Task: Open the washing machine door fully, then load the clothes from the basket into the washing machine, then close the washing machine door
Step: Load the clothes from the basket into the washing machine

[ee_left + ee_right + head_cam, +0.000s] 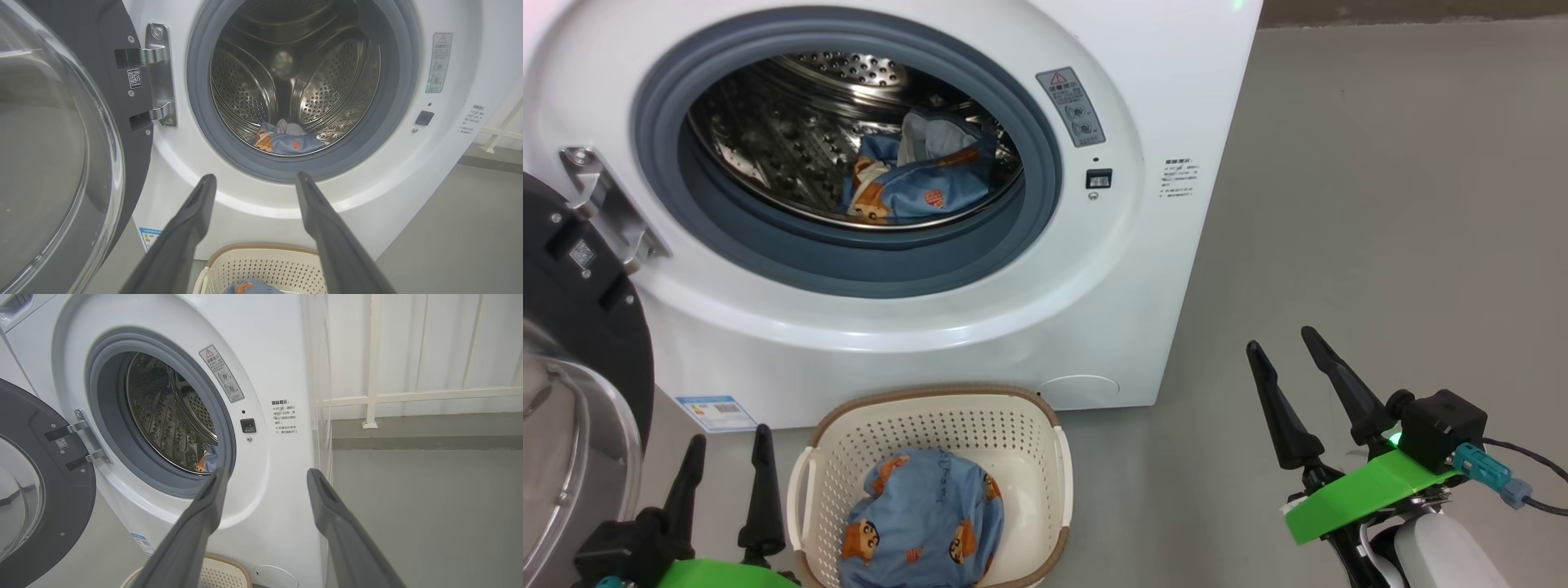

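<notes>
I'm holding both jaws open and empty, the clothes in the basket lying just right of my left gripper, the nearer one.

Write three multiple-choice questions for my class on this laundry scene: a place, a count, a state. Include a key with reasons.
1. Where does the basket stand relative to the washing machine?
A. On top of it
B. Inside it
C. On the floor in front of it

2. In how many places do blue printed clothes lie?
A. One
B. Two
C. Three

3. The door is:
A. Swung open
B. Shut
C. Removed

Key: 1 C, it sits on the floor below the drum. 2 B, some lie in the drum, some in the basket. 3 A, it hangs aside on its hinge.
</notes>
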